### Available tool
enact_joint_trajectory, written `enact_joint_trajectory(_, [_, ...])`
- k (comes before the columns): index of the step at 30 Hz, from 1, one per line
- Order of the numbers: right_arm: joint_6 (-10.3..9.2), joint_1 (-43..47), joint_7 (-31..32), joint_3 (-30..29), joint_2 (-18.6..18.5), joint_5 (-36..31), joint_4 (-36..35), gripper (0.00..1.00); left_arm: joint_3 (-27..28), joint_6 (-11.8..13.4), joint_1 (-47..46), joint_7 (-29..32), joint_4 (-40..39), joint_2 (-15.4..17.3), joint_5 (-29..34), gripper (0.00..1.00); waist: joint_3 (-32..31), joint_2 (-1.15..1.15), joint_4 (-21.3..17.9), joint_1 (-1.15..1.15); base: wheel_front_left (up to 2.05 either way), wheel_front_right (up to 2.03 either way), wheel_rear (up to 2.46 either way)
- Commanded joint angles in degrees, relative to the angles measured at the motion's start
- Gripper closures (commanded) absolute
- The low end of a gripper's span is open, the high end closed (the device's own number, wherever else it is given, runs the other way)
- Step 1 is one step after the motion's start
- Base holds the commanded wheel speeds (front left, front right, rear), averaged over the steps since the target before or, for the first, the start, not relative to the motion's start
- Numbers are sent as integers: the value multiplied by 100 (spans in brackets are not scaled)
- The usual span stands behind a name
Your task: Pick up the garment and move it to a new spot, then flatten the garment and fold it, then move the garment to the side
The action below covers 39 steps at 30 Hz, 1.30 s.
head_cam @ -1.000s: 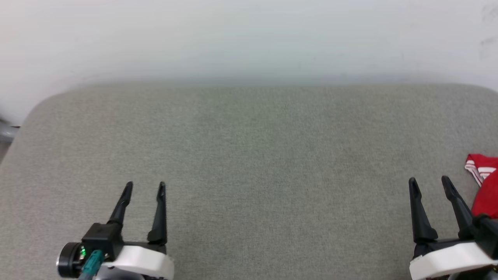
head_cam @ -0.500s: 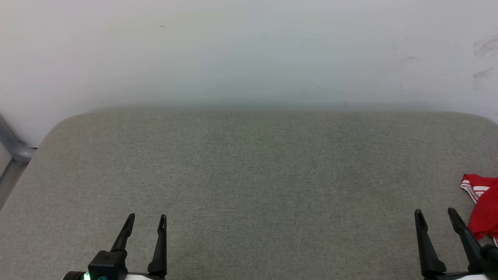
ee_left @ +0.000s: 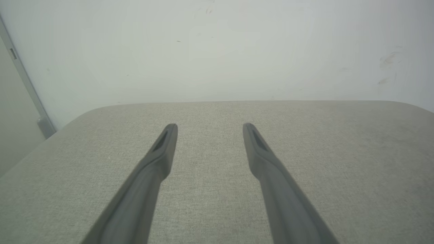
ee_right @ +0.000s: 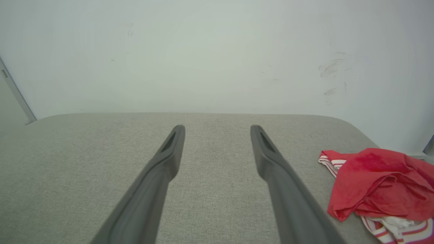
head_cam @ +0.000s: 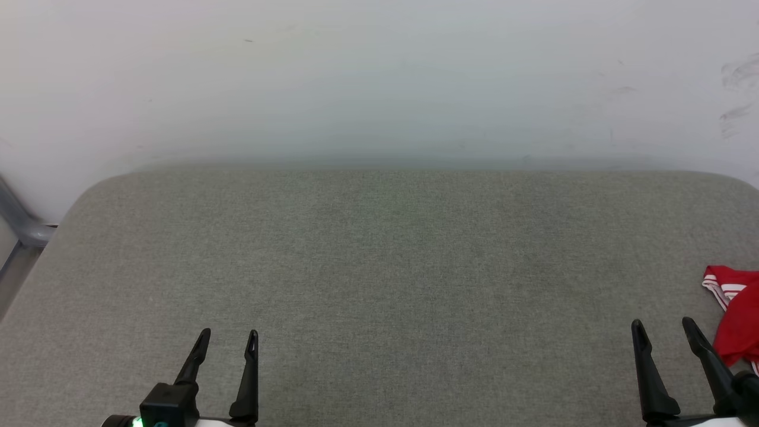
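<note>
Head view: one garment (head_cam: 735, 320) beside the right gripper (head_cam: 662, 322)

One garment, red with red-white striped trim, is seen crumpled in a heap on one grey padded surface (head_cam: 379, 267). It is located just to the right of the right gripper, near its outer finger; in the right wrist view a gap is seen between them. Two grippers are counted, each with two dark fingers (ee_right: 271, 159). The right gripper is held spread, with nothing between its fingers. The left gripper (head_cam: 229, 333) is likewise spread and empty, well apart from the garment.
</note>
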Motion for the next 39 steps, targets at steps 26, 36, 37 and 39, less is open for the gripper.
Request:
enact_joint_trajectory(26, [0, -383, 38, 128, -80, 1695, 611, 100, 287, -205, -257, 430, 310, -205, -1524, 100, 75, 0, -9, 1, 0, 0, 0])
enact_joint_trajectory(36, [0, -629, 73, 178, -119, 2707, 928, 100, 440, -298, -408, 672, 395, -272, -2459, 100, 105, 0, -21, 1, 0, 0, 0])
enact_joint_trajectory(37, [0, -650, 77, 182, -121, 2803, 959, 100, 456, -307, -424, 694, 404, -279, -2548, 100, 108, 0, -22, 1, 0, 0, 0])
enact_joint_trajectory(39, [0, -695, 86, 190, -127, 2986, 1017, 100, 485, -323, -456, 739, 419, -293, -2720, 100, 114, 0, -24, 1, 0, 0, 0])
